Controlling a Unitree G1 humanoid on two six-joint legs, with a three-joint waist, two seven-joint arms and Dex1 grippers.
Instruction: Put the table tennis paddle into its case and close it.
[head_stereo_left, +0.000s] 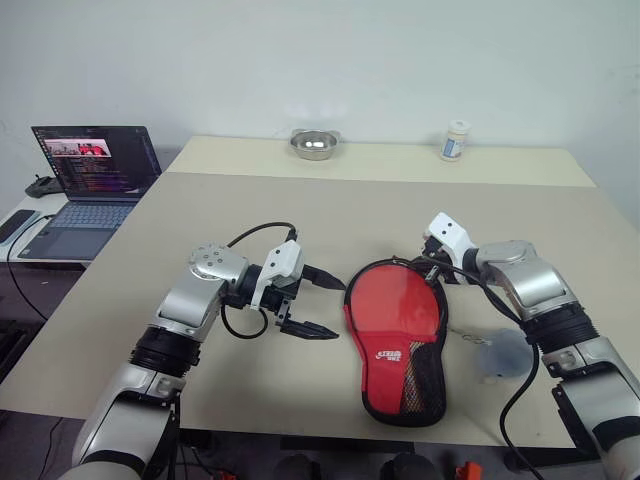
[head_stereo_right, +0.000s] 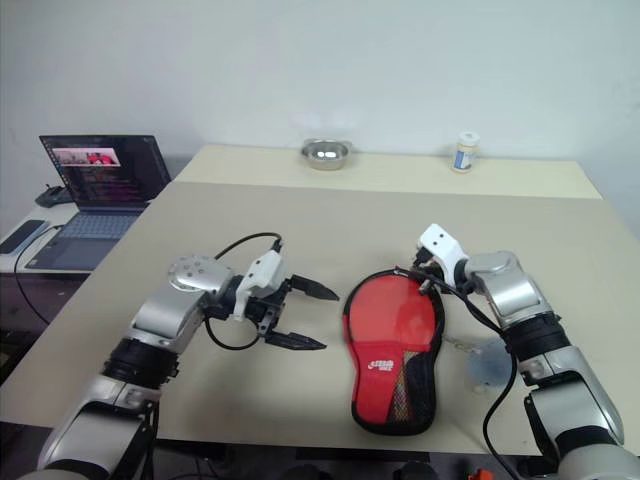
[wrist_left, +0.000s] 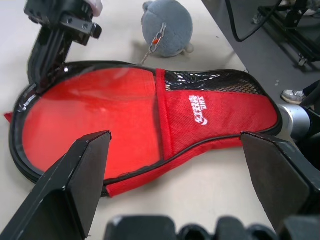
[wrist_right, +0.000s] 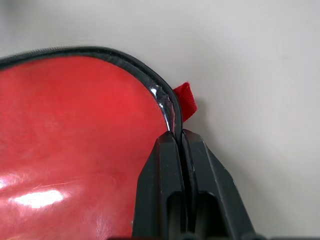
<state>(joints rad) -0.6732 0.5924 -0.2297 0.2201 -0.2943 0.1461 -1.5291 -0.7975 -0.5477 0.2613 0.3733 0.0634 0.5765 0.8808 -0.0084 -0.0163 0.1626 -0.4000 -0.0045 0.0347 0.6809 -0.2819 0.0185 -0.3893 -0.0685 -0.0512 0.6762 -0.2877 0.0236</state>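
Red, black-trimmed case (head_stereo_left: 398, 335), mesh pocket

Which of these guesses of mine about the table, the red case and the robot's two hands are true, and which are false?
1. The right hand is pinched shut on the black edge of the case. True.
2. The left hand is gripping the case. False: it is open and sits beside the case, clear of it.
3. A laptop with its screen lit stands at the robot's left. True.
4. The metal bowl sits right next to the case. False: it is at the far side of the table, well away.
5. A small grey plush toy lies by the case. True.
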